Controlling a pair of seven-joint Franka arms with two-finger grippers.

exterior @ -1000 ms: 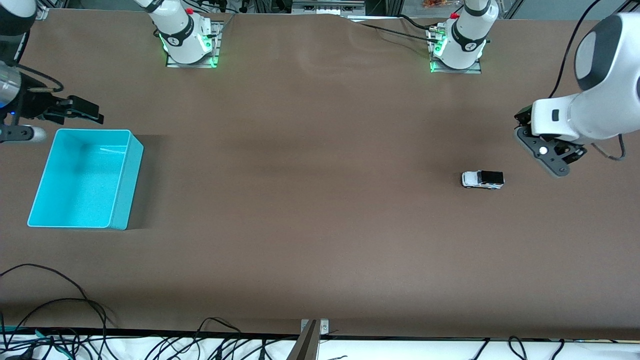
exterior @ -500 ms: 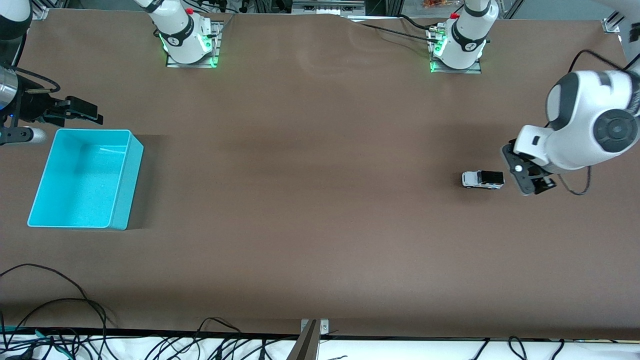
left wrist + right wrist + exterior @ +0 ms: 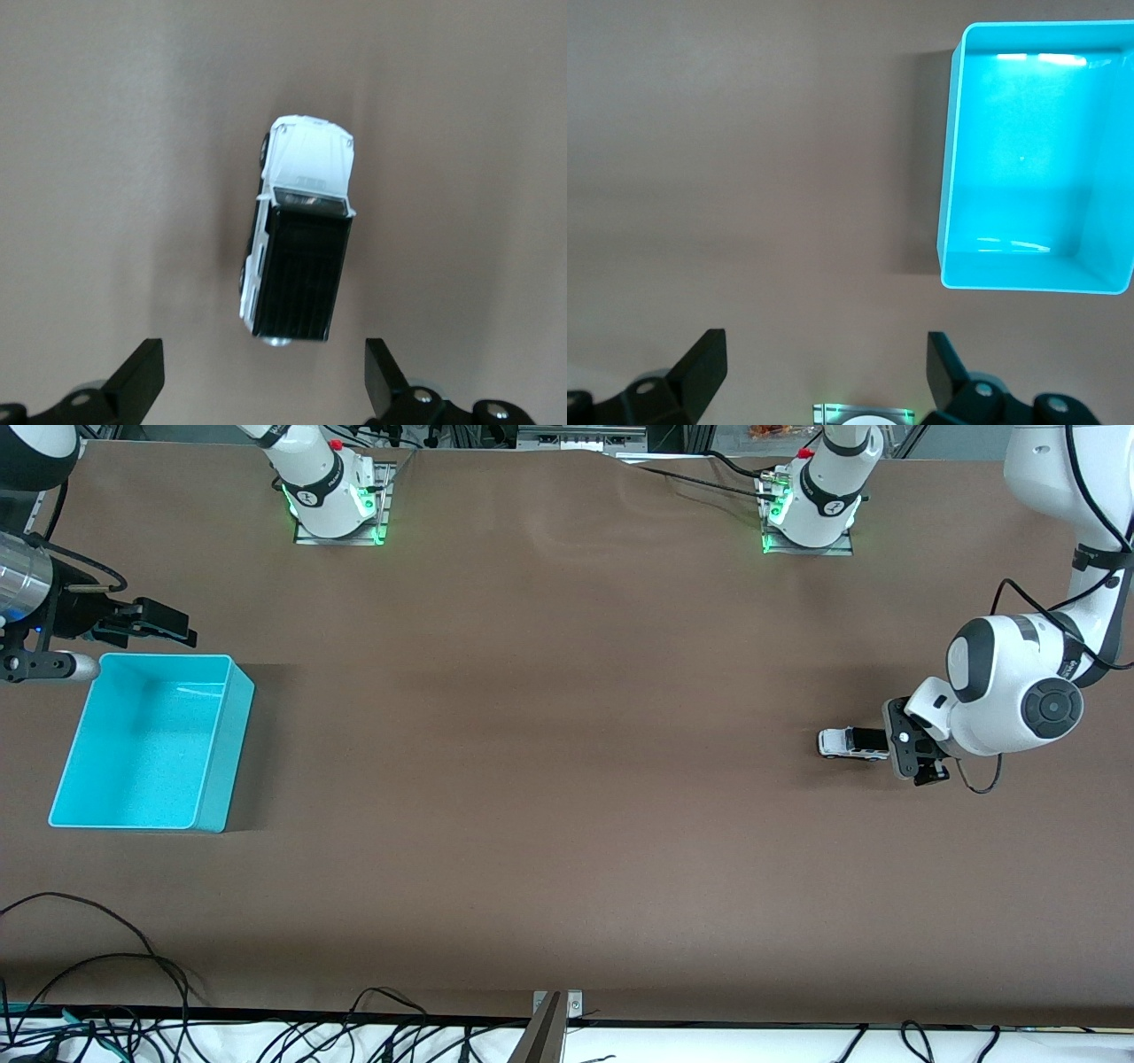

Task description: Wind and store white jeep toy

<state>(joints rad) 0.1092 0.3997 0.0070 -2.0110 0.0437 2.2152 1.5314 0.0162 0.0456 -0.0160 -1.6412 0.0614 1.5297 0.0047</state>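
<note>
White jeep toy (image 3: 852,743) sits on the brown table (image 3: 567,779) toward the left arm's end, well apart from the cyan bin (image 3: 213,779) at the right arm's end, so storing hasn't started and this looks like the approach for the first grab. Left gripper (image 3: 897,742) hangs right over the jeep's black rear with both fingers (image 3: 142,381) spread wide and nothing held, so I'd guess it needs to drop and pinch the body. Right gripper (image 3: 164,624) waits by the bin's rim, its 2 fingers wide and empty.
</note>
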